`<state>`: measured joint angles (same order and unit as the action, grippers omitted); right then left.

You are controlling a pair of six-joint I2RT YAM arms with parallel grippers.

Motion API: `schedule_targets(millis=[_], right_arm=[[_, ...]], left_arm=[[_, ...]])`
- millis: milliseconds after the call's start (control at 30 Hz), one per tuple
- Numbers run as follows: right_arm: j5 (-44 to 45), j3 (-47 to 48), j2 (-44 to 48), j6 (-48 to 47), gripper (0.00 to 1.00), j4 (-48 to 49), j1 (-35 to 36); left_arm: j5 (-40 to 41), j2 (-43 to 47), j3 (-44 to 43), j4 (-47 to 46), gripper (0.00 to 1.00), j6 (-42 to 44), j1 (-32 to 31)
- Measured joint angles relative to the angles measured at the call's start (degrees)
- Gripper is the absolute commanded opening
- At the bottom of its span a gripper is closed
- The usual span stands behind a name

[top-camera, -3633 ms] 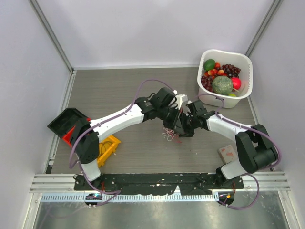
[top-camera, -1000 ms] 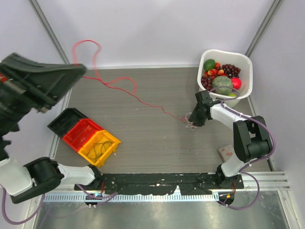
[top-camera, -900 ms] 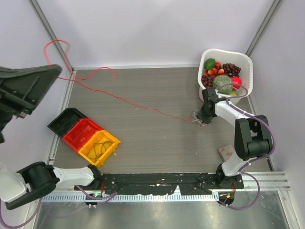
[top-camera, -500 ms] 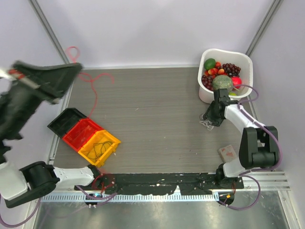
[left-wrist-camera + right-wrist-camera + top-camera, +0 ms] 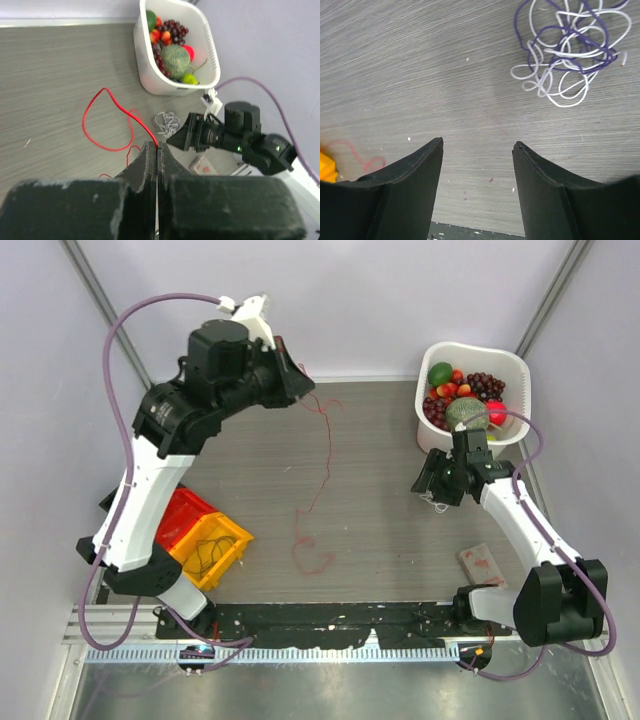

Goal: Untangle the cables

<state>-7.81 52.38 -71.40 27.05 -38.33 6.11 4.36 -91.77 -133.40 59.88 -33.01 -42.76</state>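
From the raised left gripper (image 5: 303, 392) the red cable (image 5: 327, 455) hangs down to the table (image 5: 380, 550), a thin line across the middle. Between it and the right gripper (image 5: 430, 485) the wood lies bare, a wide lane. The fruit basket (image 5: 520, 375) closes the far right corner, the white and purple tangle (image 5: 437, 503) lies near the right gripper, a small pad (image 5: 478, 560) sits near right, and bins (image 5: 243, 536) block the near left.

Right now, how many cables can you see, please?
4: red cable, hanging from the left jaws; white and purple, tangled by the right jaws; a dark one in the yellow bin. More may be hidden.
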Motion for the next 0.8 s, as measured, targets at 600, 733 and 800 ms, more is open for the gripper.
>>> schedule_targets(millis=[600,733,800], right_arm=[[-3.91,8.94,-4.55,-0.96,0.64,-4.57,4.83],[-2.73,16.61,-7.48,-2.27,0.64,-6.95,7.85],[-1.62,19.28,-8.85,-3.26,0.63,-7.74,8.15]], left_arm=[[-11.39,2.91,20.55,-5.11,0.00,-4.85,9.62],[-9.79,1.20,28.17,-3.30,0.00,-1.46,9.88],[-9.44,-1.29,29.77,-3.54,0.00,-0.04,10.03]])
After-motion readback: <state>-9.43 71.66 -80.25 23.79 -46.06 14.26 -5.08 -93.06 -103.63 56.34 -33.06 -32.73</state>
